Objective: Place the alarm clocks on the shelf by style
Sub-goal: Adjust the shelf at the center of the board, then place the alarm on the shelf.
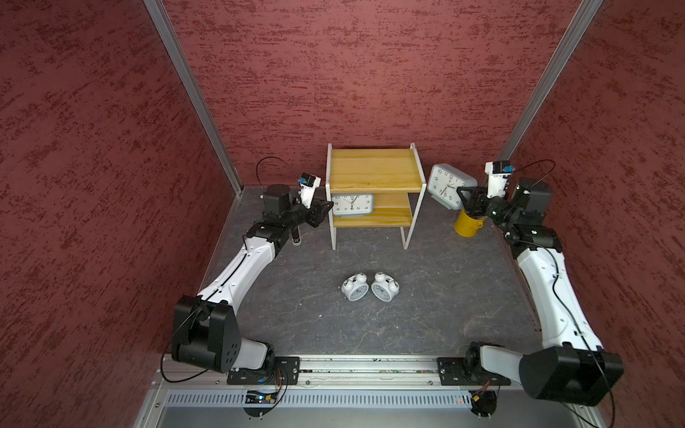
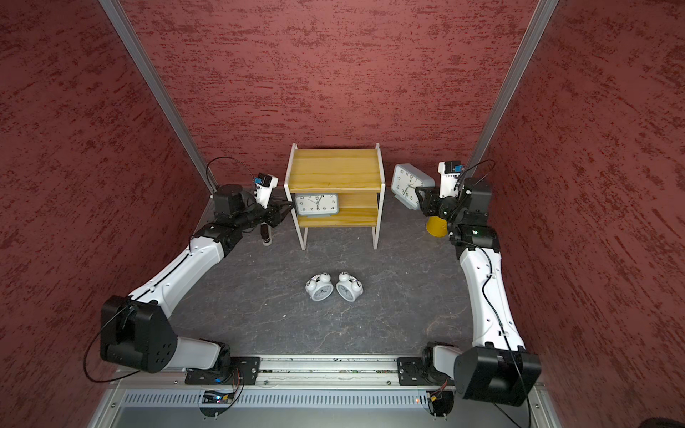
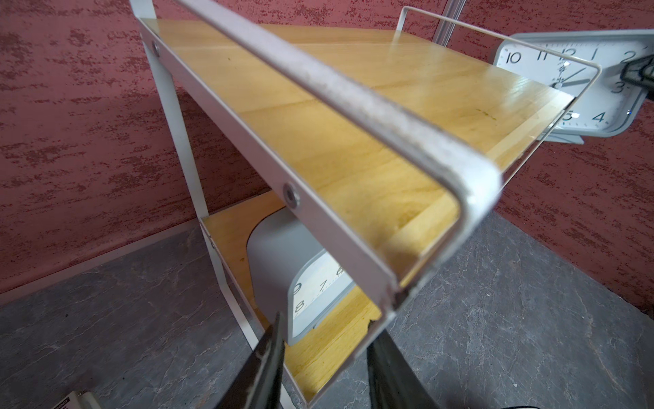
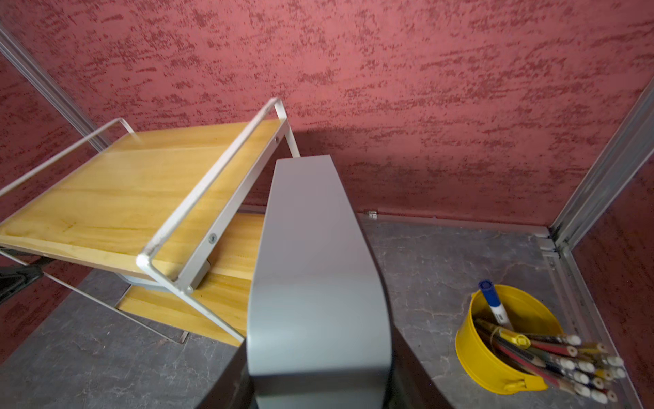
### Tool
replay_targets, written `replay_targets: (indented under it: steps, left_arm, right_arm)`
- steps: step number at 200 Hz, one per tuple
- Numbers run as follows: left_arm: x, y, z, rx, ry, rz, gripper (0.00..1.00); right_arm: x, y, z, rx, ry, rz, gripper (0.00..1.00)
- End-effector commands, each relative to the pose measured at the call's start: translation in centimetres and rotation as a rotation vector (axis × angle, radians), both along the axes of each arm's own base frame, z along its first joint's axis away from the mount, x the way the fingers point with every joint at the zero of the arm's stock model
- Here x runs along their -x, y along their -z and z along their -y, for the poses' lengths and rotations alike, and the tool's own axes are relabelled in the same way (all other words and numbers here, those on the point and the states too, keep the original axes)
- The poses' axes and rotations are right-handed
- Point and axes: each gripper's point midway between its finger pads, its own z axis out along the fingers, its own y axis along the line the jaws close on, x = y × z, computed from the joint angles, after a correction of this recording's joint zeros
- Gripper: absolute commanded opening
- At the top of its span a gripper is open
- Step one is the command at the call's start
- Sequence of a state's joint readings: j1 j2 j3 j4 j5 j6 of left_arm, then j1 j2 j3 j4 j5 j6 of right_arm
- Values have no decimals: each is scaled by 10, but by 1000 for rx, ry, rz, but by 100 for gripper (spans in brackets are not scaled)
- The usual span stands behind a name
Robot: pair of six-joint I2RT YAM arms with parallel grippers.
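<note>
Between the right jaws, clamped and off the tabletop point(image 1: 315, 318), hangs a grey clock point(image 1: 446, 185), just beside the shelf point(image 1: 402, 213). We should tilt it under the top board point(image 1: 374, 168), beside the shelved grey clock point(image 1: 352, 205). Left jaws, part-open and empty, crowd that tier; pen cup point(image 1: 467, 222) sits close by the right jaws.

We see dark grey marbled tabletop point(image 1: 296, 326). At back centre stands shelf point(image 1: 374, 168), upright, near rear wall. Its top board is bare. On lower board we note grey clock point(image 1: 352, 205), upright, at left end, face forward. In front of shelf, well apart from it: white twin-bell clock point(image 1: 354, 287), second twin-bell clock point(image 1: 384, 286) just beside it. Right of shelf: yellow pen cup point(image 1: 467, 222), partly hidden. Left of shelf: small dark cylinder point(image 1: 295, 237), which we cannot identify.
</note>
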State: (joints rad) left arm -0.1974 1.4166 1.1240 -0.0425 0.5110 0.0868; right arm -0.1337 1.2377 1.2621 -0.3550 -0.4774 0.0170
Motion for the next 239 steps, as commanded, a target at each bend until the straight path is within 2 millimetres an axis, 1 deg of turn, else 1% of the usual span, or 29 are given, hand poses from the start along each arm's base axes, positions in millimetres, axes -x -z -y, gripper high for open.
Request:
replay_targets:
  steps: [1, 27, 67, 79, 95, 112, 136, 158, 185, 228, 239]
  left_arm:
    - [-21, 1, -20, -31, -115, 28, 38]
    - [-26, 6, -26, -44, -153, 21, 38]
    - [-28, 4, -36, -50, -202, 35, 37]
    - [-28, 2, -36, -47, -202, 40, 37]
    - [-25, 3, -32, -46, -163, 40, 35]
    - [-23, 5, -29, -38, -138, 36, 33]
    - [-23, 7, -26, -31, -121, 28, 32]
    - [-23, 8, -27, -34, -121, 25, 32]
    - [-23, 9, -27, -36, -120, 23, 32]
    - [-23, 9, -26, -33, -112, 23, 32]
    - [-24, 11, -25, -32, -109, 18, 32]
  right_arm:
    - [1, -14, -9, 26, -71, 86, 22]
    - [4, -4, -19, 27, -136, 93, 23]
    - [8, 4, -34, 25, -246, 110, 24]
    - [9, 4, -38, 28, -273, 131, 25]
    - [8, 4, -44, 30, -306, 154, 26]
    - [6, 6, -52, 36, -353, 158, 26]
    - [-2, 10, -63, 70, -396, 177, 27]
    - [-7, 12, -73, 102, -446, 233, 26]
    - [-11, 10, -80, 120, -486, 305, 26]
    - [-20, 22, -91, 117, -577, 339, 28]
    - [-19, 19, -93, 115, -594, 356, 28]
